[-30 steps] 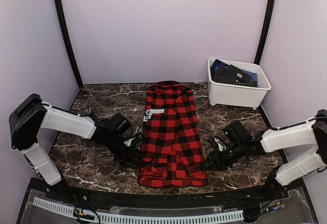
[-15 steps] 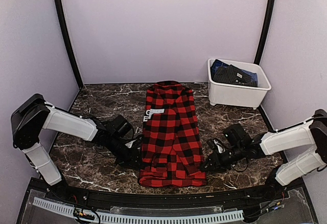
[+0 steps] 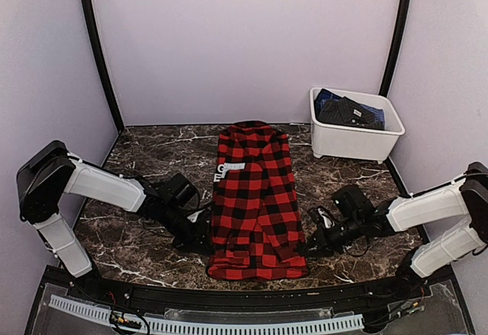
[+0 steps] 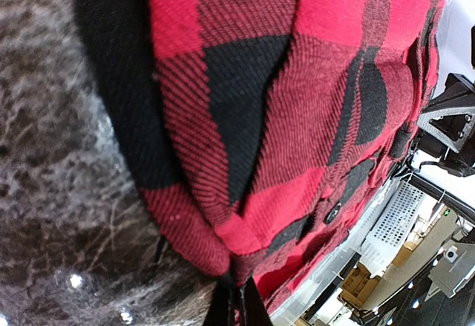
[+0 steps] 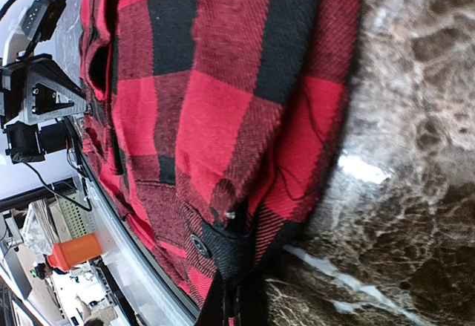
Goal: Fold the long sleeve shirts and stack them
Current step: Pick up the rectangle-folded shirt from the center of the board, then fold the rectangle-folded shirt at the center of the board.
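Red-and-black flannel shirt lies flat down the middle of the dark marbled table as one long narrow shape, collar end far from me and hem near the arm bases. A white label shows at its left edge toward the far end. My left gripper sits low on the table against the shirt's near left edge. From the left wrist camera I see it pressed fully together with a bunched fold of the checked cloth pinched at the tips. My right gripper mirrors it at the near right edge, and the right wrist camera shows it closed tight on the black-trimmed border of the cloth, right beside a small button (the marbled top lies just beside the grip). A white tub stands at the far right corner, well apart from the shirt, with dark clothes lying inside it.
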### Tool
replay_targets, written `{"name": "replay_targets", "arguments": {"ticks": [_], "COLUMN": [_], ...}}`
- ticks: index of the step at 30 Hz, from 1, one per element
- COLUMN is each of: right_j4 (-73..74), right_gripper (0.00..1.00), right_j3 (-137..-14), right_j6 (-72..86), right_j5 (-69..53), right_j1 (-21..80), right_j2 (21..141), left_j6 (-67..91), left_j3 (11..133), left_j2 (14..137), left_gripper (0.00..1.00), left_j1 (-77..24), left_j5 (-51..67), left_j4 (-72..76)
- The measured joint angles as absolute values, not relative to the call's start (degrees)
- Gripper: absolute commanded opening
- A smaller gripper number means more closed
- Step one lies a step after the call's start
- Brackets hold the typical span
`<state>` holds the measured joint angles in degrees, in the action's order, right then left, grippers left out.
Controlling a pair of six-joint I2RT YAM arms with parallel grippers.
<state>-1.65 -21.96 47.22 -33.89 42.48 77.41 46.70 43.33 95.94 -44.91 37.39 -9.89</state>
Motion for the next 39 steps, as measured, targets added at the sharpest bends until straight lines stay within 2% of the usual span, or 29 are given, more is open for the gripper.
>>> {"name": "replay_targets", "arguments": {"ticks": [11,19,39], "right_j4": [1.28,0.34,-11.99], "right_gripper": [0.00,0.00,0.00], "right_j3": [-28.95,-34.98,-42.76], "right_j6": [47.00,47.20,49.32], "right_j5": [-33.52,-33.01,-30.00], "right_j1": [42.39,38.39,31.14], "right_j2": [75.44,76.47,95.83], "left_j6": [47.62,49.60,67.22], "left_j3": [44.03,45.89,50.70], "left_j2": [91.74,91.18,102.04], "left_gripper": [0.00,0.00,0.00], "left_j1": [-43.03,-38.83,-30.98], "left_j5": [39.46,42.02,41.82], "left_j4": [-9.85,-7.25,16.99]}}
